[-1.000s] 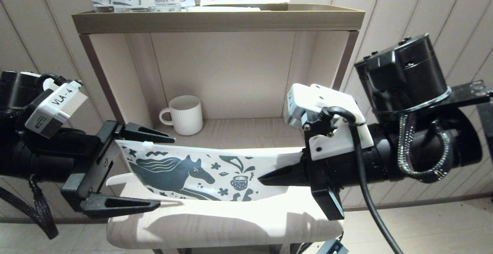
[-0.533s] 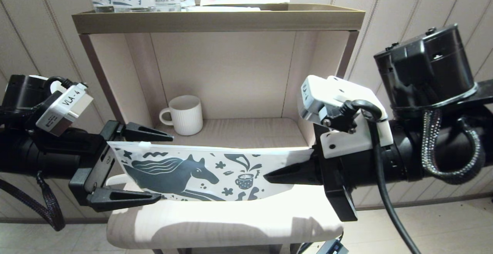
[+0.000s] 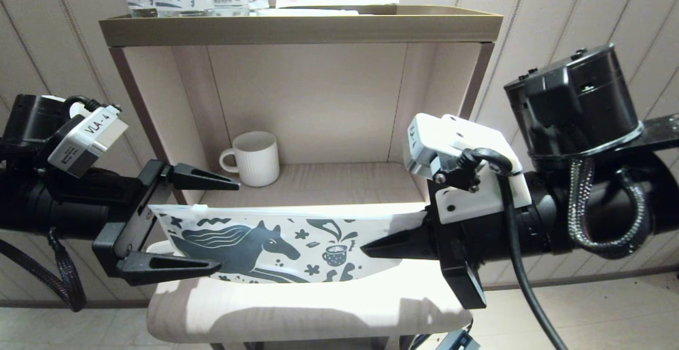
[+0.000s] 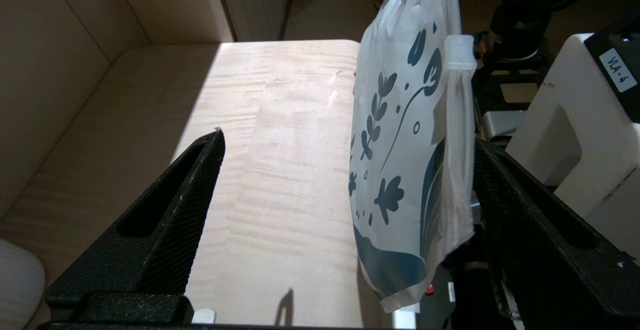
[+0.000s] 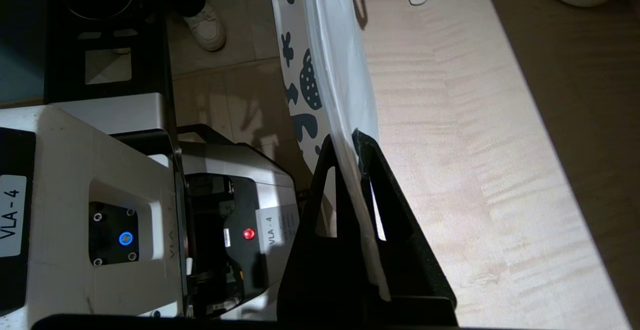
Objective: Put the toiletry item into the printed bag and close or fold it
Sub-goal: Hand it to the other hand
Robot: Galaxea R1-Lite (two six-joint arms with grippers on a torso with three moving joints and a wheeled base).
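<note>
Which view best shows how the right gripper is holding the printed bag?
The right wrist view: the right gripper is shut on the printed bag, pinching its edge between both fingers. The head view shows the bag's horse print whole, but the fingers overlap its end. The left wrist view shows only the bag's far end between the open left gripper fingers.

I see my left gripper with jaws spread wide, the printed bag hanging edge-on against the right-hand one, above the pale counter.

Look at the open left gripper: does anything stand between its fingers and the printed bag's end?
Nothing visible. The left gripper straddles the printed bag end with open jaws; the right gripper pinches the other end.
</note>
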